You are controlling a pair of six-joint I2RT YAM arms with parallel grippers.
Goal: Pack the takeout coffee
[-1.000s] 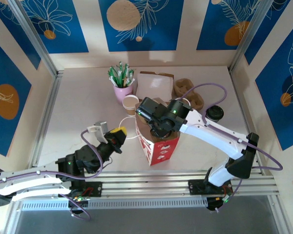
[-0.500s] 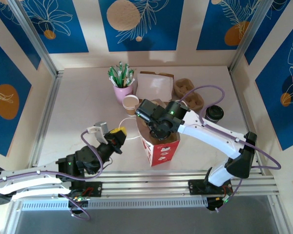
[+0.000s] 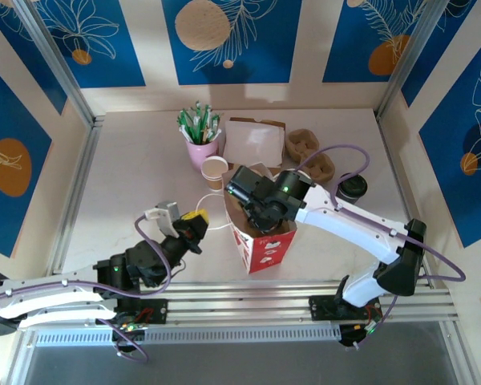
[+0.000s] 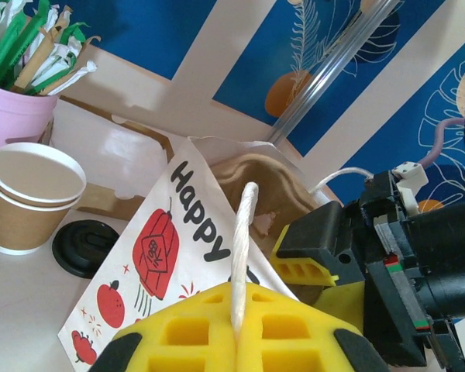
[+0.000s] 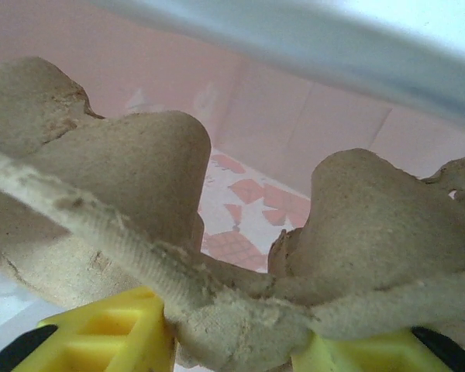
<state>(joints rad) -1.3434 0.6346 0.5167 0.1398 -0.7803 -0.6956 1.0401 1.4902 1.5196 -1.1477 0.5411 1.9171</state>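
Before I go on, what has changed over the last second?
The right gripper, shut on the pulp carrier, has sunk slightly deeper into the bag. Nothing was grabbed or released. The left gripper still pinches the bag's handle; the coffee, cups and pink cup have not moved.

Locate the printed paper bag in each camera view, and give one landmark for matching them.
Top external: the paper bag stands centre, beneath the right arm's wrist.
Left wrist: lower centre, its "Happy" side facing the camera.
Right wrist: its pink inner wall, upper background.
Landmark: the pulp cup carrier inside the bag, held by the right claw.
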